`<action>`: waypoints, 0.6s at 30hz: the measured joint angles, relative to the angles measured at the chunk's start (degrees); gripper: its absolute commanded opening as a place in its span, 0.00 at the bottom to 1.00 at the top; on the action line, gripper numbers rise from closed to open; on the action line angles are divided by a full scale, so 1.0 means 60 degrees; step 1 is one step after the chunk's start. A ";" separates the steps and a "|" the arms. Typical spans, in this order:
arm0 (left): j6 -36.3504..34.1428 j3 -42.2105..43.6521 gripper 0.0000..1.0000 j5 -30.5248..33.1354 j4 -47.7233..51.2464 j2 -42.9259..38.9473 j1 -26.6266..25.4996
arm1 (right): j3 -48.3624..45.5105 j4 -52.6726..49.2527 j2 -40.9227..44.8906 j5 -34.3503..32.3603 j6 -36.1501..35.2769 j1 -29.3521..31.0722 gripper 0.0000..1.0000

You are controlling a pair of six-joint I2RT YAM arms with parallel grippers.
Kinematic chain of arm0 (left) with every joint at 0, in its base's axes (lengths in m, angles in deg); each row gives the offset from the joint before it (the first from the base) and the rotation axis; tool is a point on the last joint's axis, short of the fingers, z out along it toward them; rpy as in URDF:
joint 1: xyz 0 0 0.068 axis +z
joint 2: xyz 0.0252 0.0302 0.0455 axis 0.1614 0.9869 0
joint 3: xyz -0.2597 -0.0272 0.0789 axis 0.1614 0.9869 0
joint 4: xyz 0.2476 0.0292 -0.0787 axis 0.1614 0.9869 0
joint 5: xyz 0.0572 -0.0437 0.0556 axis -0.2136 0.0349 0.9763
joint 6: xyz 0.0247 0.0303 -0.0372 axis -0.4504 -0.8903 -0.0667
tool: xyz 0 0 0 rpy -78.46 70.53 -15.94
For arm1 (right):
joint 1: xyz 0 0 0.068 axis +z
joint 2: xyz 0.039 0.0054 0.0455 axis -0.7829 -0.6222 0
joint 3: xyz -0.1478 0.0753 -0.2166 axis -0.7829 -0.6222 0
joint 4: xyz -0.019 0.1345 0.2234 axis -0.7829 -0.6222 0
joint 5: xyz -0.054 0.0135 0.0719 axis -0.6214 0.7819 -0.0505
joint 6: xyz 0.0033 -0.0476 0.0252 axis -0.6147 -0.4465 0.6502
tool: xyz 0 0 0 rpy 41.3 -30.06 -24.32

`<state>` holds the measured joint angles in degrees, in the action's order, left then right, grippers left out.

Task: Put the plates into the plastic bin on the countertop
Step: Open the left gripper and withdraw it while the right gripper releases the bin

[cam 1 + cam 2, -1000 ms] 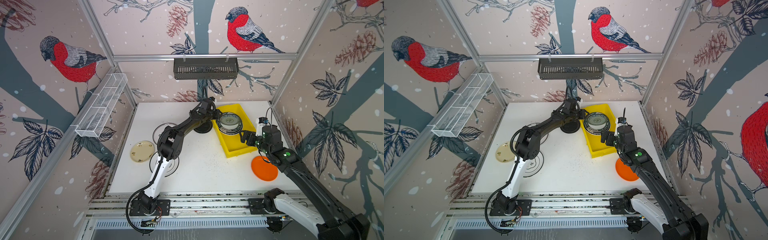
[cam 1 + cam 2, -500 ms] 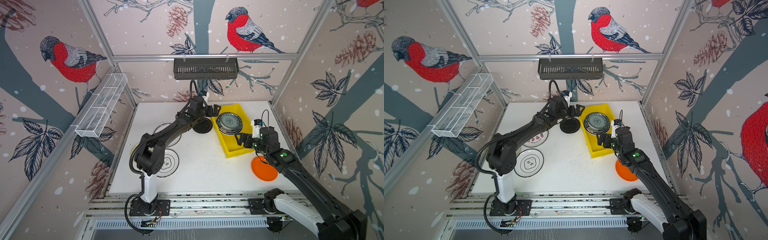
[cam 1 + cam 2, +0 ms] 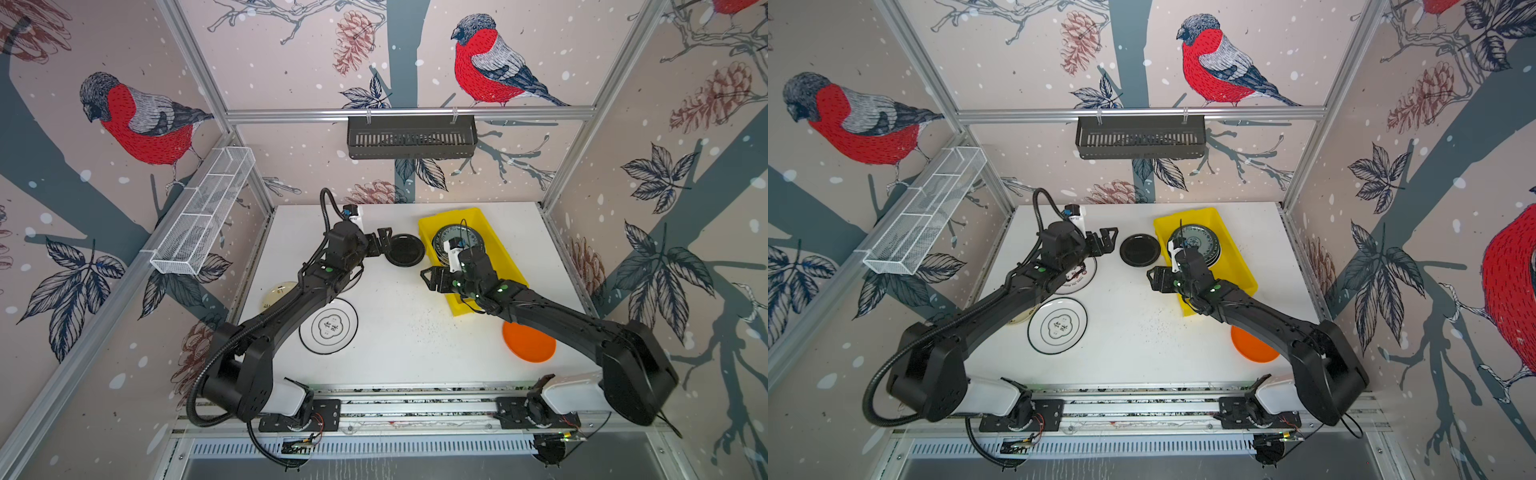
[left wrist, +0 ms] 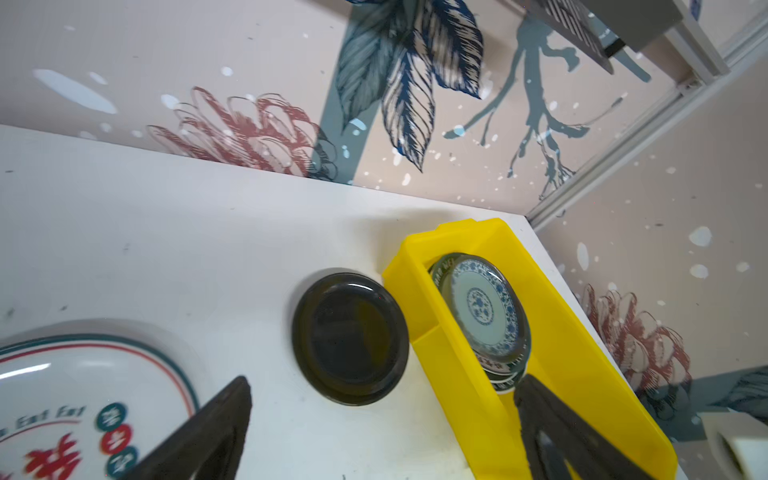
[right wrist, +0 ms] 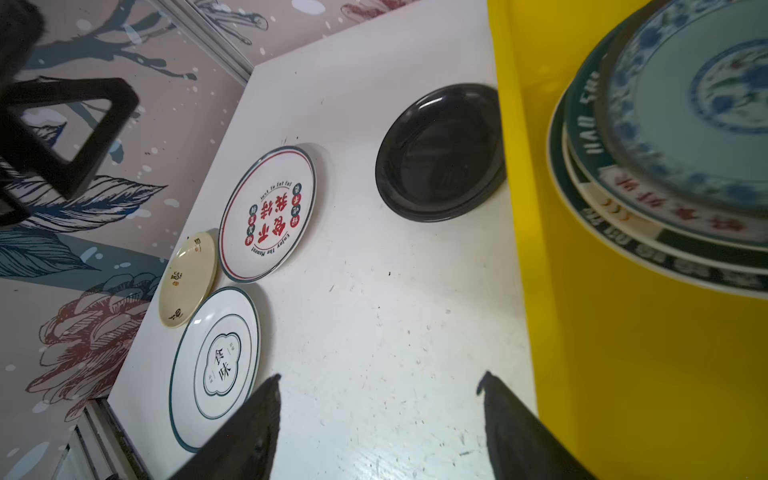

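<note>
Your four views
Both top views look down on your whole countertop [image 3: 399, 332] from the front; each wrist view sits low and close, both sharing the black plate [image 4: 351, 338] and yellow bin [image 5: 582, 332].

The bin [image 3: 500, 249] is bright yellow; its top plate [image 4: 482, 307] is pale with a blue floral band and medallion, over dark green lettered rims. The bench [image 3: 415, 332] is white, faintly speckled. On it are a black plate [image 3: 404, 249], an orange plate [image 3: 530, 345], a cream plate [image 5: 189, 278] with small dark marks, a white red-lettered plate [image 5: 268, 214] ringed red and green, and a white dark-rimmed plate [image 3: 328, 326] with black characters.
</note>
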<state>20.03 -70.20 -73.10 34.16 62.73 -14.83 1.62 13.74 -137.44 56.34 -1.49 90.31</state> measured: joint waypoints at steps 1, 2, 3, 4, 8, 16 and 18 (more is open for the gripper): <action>0.0004 0.0189 0.98 -0.0018 -0.0025 -0.0186 0.0069 | 0.0255 0.0087 -0.0361 0.0007 0.0007 0.0117 0.67; 0.0011 0.0353 0.98 -0.0015 -0.0033 -0.0346 0.0117 | 0.0481 0.0211 -0.0659 0.0007 0.0015 0.0226 0.65; 0.0040 0.0576 0.98 -0.0007 -0.0076 -0.0546 0.0171 | 0.0681 0.0412 -0.0943 0.0007 0.0069 0.0324 0.64; 0.0066 0.0827 0.98 0.0018 -0.0182 -0.0736 0.0237 | 0.0827 0.0623 -0.1209 0.0022 0.0215 0.0408 0.64; 0.0280 0.1851 0.98 0.0157 -0.0430 -0.1362 0.0656 | 0.1282 0.1144 -0.2277 0.0066 0.0652 0.0463 0.63; 0.0463 0.2987 0.98 0.0215 -0.0685 -0.2350 0.0860 | 0.2401 0.1341 -0.3905 -0.0772 0.1555 0.0907 0.56; 0.0459 0.3136 0.98 0.0208 -0.0685 -0.2430 0.0860 | 0.2605 0.1319 -0.4237 -0.1060 0.1836 0.0885 0.54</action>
<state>22.78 -51.38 -71.85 30.05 48.15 -9.67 17.25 21.65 -162.86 49.98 9.52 95.62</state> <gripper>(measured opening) 0.981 0.548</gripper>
